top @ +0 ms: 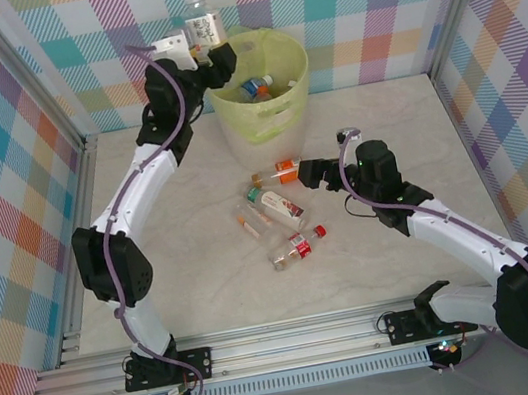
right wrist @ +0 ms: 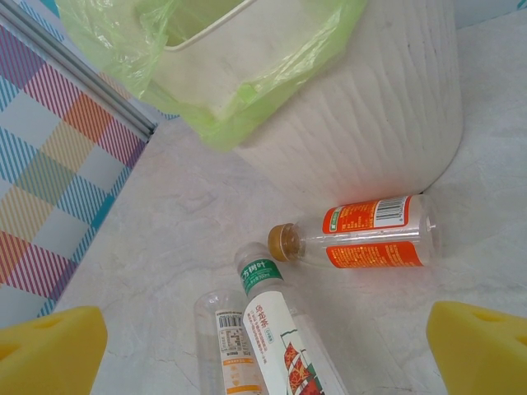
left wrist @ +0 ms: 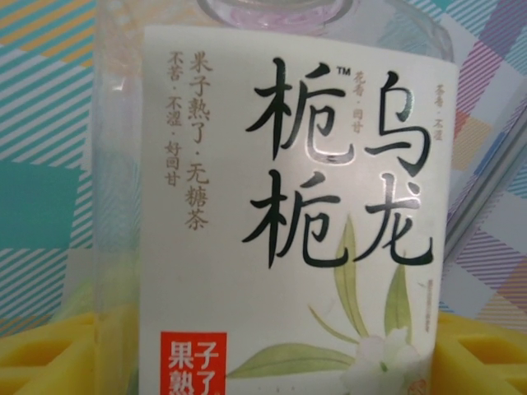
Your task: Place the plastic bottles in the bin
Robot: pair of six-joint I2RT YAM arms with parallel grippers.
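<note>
The white-label bottle [top: 203, 20] stands upright between the left gripper's [top: 211, 49] jaws, above the bin's [top: 293, 56] left rim. My wrist view cuts off its cap, and I cannot tell whether the jaws grip it. The right gripper [top: 306, 172] hangs with jaws released over loose bottles [top: 281, 217] lying on the tabletop [top: 394, 125] near the bin.

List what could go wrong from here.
1. The white-labelled bottle in the left gripper hangs near the left rim of the bin; released there, it may clip the rim and fall outside.
2. The open right gripper hovers by the orange-labelled bottle lying beside the bin; it could roll away when touched.
</note>
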